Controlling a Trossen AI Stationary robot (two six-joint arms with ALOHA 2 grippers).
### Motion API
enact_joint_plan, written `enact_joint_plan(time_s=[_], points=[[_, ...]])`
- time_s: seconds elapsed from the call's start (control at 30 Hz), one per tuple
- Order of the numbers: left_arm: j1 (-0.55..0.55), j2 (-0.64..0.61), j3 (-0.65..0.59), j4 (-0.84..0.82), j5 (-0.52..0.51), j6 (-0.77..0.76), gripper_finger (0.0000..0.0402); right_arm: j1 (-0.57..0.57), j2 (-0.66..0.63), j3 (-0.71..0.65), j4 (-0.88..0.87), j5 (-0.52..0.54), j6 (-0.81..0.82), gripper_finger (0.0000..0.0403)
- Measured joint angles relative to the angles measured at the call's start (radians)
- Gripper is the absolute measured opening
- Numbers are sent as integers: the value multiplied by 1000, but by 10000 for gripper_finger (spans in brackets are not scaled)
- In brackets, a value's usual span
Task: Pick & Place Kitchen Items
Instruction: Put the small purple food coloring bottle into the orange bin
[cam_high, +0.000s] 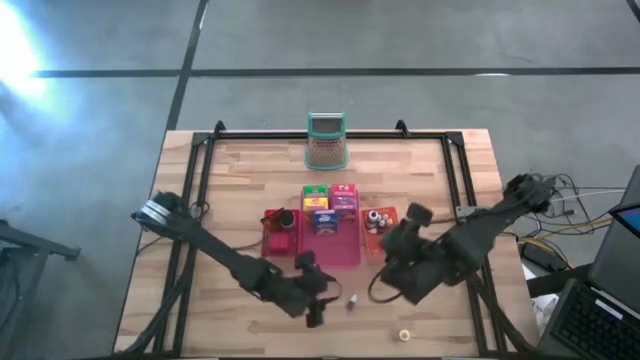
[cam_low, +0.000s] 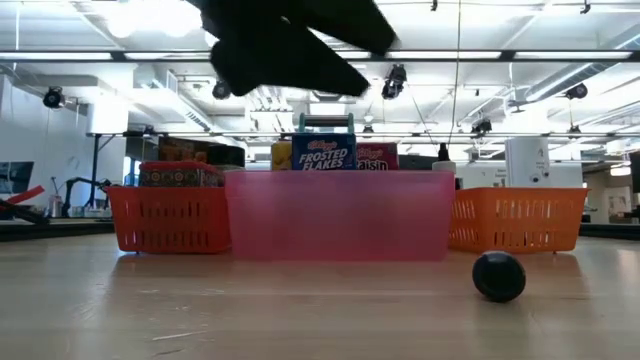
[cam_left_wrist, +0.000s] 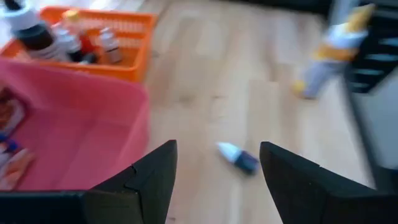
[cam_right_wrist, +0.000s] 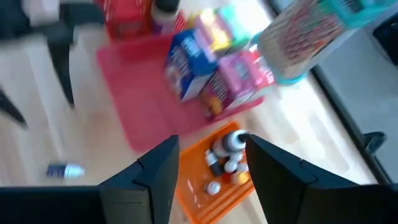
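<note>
**High view: two arms near the trays, a little bottle loose on the table**

High view shows a wooden table with three flat trays side by side near the middle. The pink tray is in the middle. At its far end stand small boxes — a green box, a red box, a blue box and a pink box.

The red tray sits just to the left of the pink one and holds a red box and a dark-capped jar. The orange tray sits on the other side and holds tiny capped bottles.

Behind the trays, at the far edge, stands a metal grater with a teal rim.

The left gripper is over the bare wood, in front of the pink tray. Its fingers are spread apart with nothing between them. Just beside it a small bottle lies on its side, alone on the table. A tiny pale thing lies farther toward the front edge — too small to tell what it is.

The right gripper hangs just in front of the orange tray. Its fingers are apart too, and hold nothing.
</note>
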Motion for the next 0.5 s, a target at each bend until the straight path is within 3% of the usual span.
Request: enact_joint_plan(time_s=[0.27,0.4,0.5], points=[[0,235,339,-329,-50,-182,235,1,-123,-80,5,55,-4,180],[-4,297,476,-520,-58,-287,229,1,-136,-128,5,56,-7,169],[-11,317,542,-560,-76,-329,220,1,-140,-154,-3,57,-10,164]])
